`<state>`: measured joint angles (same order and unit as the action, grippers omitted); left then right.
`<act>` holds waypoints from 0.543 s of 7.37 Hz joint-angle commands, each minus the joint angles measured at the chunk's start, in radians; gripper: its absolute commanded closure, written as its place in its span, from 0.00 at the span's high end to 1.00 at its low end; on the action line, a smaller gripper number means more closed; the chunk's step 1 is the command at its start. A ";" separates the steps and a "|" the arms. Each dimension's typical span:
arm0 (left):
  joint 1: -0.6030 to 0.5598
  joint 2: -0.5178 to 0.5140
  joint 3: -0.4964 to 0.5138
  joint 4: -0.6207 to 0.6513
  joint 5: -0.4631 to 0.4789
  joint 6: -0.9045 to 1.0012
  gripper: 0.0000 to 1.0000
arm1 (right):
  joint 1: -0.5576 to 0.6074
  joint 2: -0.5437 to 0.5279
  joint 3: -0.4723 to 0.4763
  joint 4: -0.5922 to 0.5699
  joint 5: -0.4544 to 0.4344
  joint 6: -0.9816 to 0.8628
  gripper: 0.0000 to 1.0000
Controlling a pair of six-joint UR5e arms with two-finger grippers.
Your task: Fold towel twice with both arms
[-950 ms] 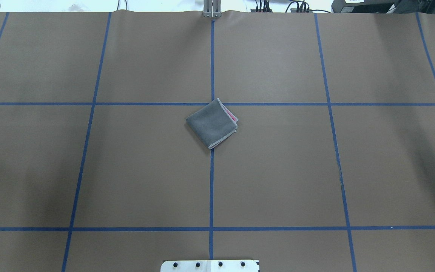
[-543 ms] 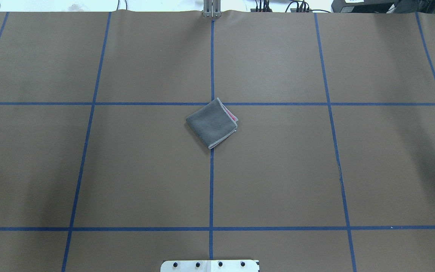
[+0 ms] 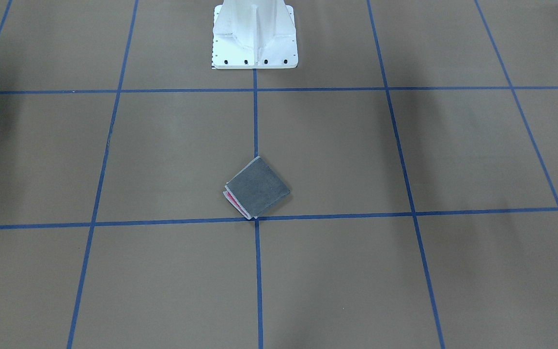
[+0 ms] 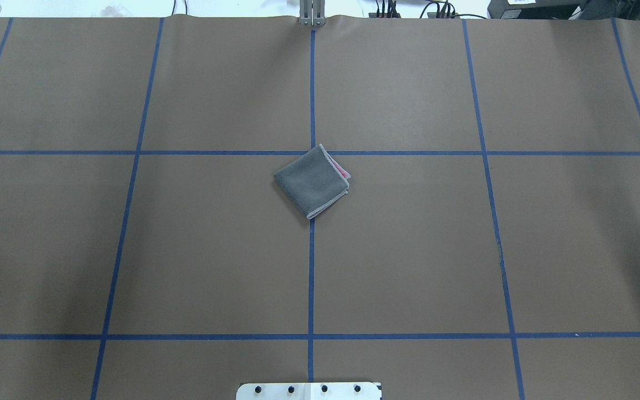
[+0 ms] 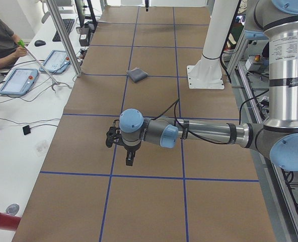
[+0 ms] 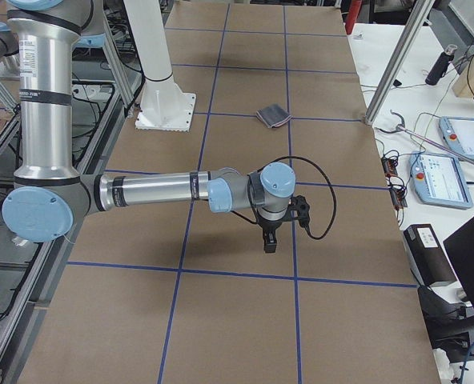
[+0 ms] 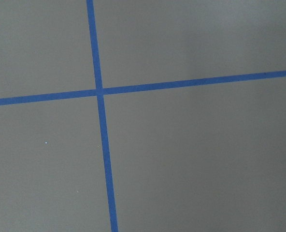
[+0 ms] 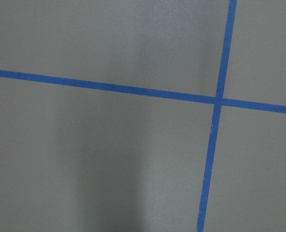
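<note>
The towel point(image 4: 311, 181) lies folded into a small square at the table's middle, dark grey face up, with pink showing at one open edge; it also shows in the front view point(image 3: 258, 188) and in both side views point(image 5: 137, 75) point(image 6: 273, 116). My left gripper point(image 5: 130, 161) hangs over the brown table far from the towel, fingers pointing down. My right gripper point(image 6: 269, 242) hangs likewise at the other end. I cannot tell whether either is open or shut. Both wrist views show only table and blue tape.
The white pedestal base point(image 3: 255, 34) stands behind the towel. Blue tape lines point(image 4: 311, 278) grid the brown table cover. An operator point(image 5: 0, 43) sits at a side bench with tablets point(image 5: 19, 80).
A dark gripper tip at the overhead view's right edge slid out of view. The towel has not moved.
</note>
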<state>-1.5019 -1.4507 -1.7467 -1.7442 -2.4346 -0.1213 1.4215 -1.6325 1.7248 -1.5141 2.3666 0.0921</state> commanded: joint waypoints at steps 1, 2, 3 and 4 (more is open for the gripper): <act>-0.027 0.070 -0.008 -0.005 0.002 0.005 1.00 | 0.007 -0.038 0.012 0.009 -0.006 -0.002 1.00; -0.035 0.078 0.002 -0.014 0.020 0.005 1.00 | 0.016 -0.061 0.034 0.014 0.011 -0.002 1.00; -0.038 0.075 0.013 -0.005 0.020 -0.006 1.00 | 0.014 -0.058 0.029 0.012 0.014 0.000 1.00; -0.038 0.070 0.038 -0.006 0.002 -0.006 1.00 | 0.014 -0.055 0.033 0.008 0.023 0.006 1.00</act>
<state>-1.5372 -1.3793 -1.7335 -1.7511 -2.4209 -0.1236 1.4349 -1.6863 1.7529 -1.5033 2.3797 0.0927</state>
